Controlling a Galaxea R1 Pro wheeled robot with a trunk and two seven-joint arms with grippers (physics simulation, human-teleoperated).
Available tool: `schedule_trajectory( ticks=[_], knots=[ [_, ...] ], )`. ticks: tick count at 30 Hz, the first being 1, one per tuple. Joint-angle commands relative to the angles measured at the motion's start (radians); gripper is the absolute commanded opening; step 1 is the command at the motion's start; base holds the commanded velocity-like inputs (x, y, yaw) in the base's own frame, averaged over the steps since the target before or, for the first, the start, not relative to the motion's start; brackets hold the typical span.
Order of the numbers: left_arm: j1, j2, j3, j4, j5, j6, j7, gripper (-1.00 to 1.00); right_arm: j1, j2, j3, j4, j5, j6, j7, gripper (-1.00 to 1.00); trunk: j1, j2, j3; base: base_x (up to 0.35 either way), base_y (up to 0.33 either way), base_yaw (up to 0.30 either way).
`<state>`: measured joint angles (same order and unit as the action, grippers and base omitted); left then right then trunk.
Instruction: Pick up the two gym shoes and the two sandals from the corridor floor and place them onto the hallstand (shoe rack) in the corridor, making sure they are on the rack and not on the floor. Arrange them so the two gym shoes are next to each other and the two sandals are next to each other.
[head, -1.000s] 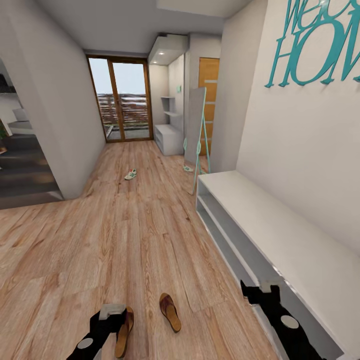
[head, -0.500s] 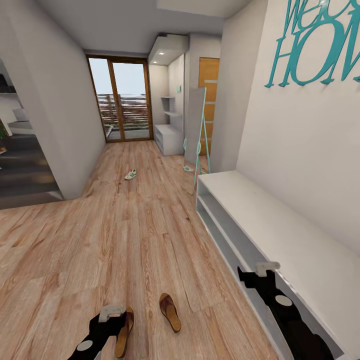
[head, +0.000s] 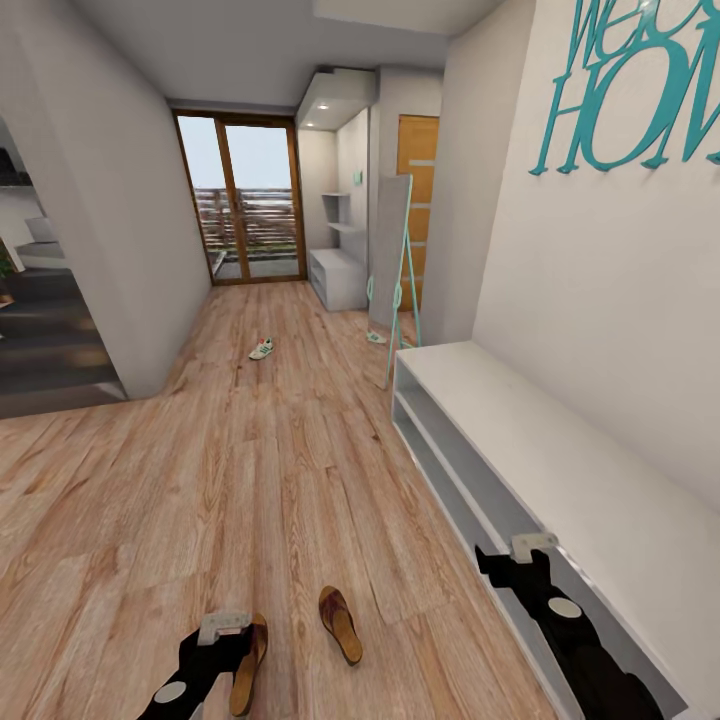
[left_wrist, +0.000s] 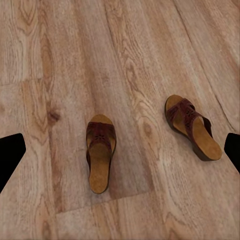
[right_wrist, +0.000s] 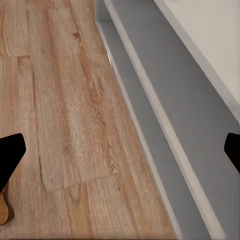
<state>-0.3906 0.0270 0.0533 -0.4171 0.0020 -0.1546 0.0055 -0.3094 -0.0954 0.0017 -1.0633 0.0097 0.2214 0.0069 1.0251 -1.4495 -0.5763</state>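
Two dark brown sandals lie apart on the corridor floor (head: 300, 450) just below me: one sandal (head: 340, 623) (left_wrist: 192, 127) lies in the open, the other sandal (head: 248, 662) (left_wrist: 100, 155) is partly under my left gripper (head: 222, 628) (left_wrist: 121, 152). That gripper hovers above them, open and empty. One white gym shoe (head: 261, 348) rests mid-corridor, and a second gym shoe (head: 376, 337) lies by the mirror's foot. The grey hallstand (head: 338, 275) stands at the far end. My right gripper (head: 530, 548) (right_wrist: 121, 152) is open beside the low white shelf.
A plain low white shelf unit (head: 520, 440) (right_wrist: 165, 100) runs along the right wall, close to my right arm. A leaning mirror (head: 390, 260) stands beyond it. A wall corner (head: 140, 300) juts in at left, and glass doors (head: 245, 200) close the corridor's end.
My right arm has lifted and moved forward along the white shelf unit. The left gripper has sunk slightly over the sandal. The shoes have not moved.
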Motion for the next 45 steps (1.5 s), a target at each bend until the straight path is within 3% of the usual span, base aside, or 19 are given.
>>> schedule_trajectory(
  ticks=[1,17,31,45],
  knots=[
    [-0.001,0.0,0.001,0.001,0.0,-0.003,0.001,1.0,0.0,0.0,0.0,0.0,0.002,0.006,0.0,1.0,0.0,-0.001,-0.001,0.0,0.0,0.0],
    [-0.004,-0.007,0.0,0.001,0.001,-0.002,0.001,1.0,0.0,-0.008,-0.004,0.032,0.015,0.008,-0.001,1.0,0.0,-0.001,-0.002,0.156,0.108,0.03],
    [-0.004,-0.007,0.001,0.001,0.0,-0.002,0.001,1.0,0.0,-0.007,-0.004,0.032,0.015,0.009,-0.001,1.0,0.0,-0.001,-0.012,0.227,0.17,0.22],
    [-0.004,-0.009,-0.002,-0.005,-0.004,-0.001,0.001,1.0,0.0,-0.007,0.0,0.03,0.015,0.01,-0.001,1.0,0.0,-0.001,-0.025,0.039,0.019,0.237]
  ],
)
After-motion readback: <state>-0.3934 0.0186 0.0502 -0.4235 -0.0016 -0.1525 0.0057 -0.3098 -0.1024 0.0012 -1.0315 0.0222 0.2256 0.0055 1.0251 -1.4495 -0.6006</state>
